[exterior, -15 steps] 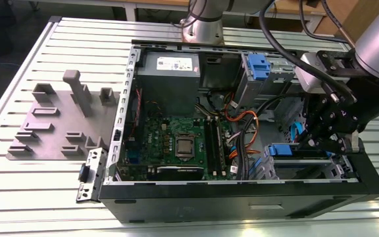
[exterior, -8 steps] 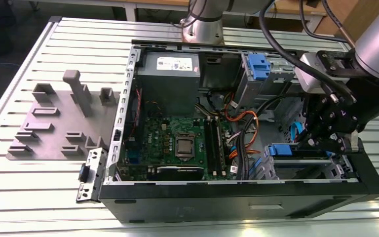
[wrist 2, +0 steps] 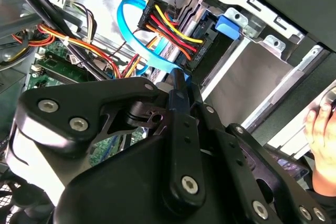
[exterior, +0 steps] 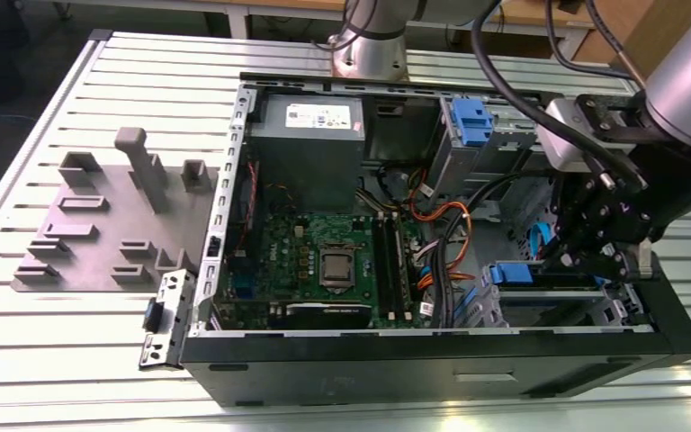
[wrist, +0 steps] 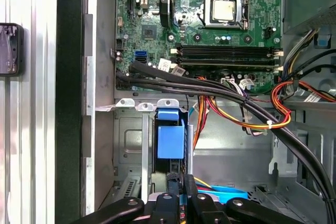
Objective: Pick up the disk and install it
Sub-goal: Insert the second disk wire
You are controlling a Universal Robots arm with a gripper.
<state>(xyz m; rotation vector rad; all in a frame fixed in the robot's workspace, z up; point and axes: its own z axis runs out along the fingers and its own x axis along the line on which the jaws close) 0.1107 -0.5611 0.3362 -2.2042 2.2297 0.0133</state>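
The disk (exterior: 546,275): blue-framed carrier seated edge-on in the lower drive bay of the computer case (exterior: 442,364), on the exterior view's right, so that it can slide along the bay rails. Gripper (exterior: 604,256): held directly over the carrier's end, blue plastic seen between its fingers (wrist 2: 178,108); they are clenched on it. 1 motherboard (wrist: 210,19) lies alongside.

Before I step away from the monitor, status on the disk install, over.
Gripper low inside the case at the drive bay, fingers pinching a blue part. Disk in the bay mouth, blue bracket showing. Blue and orange cables crowd close beside it.
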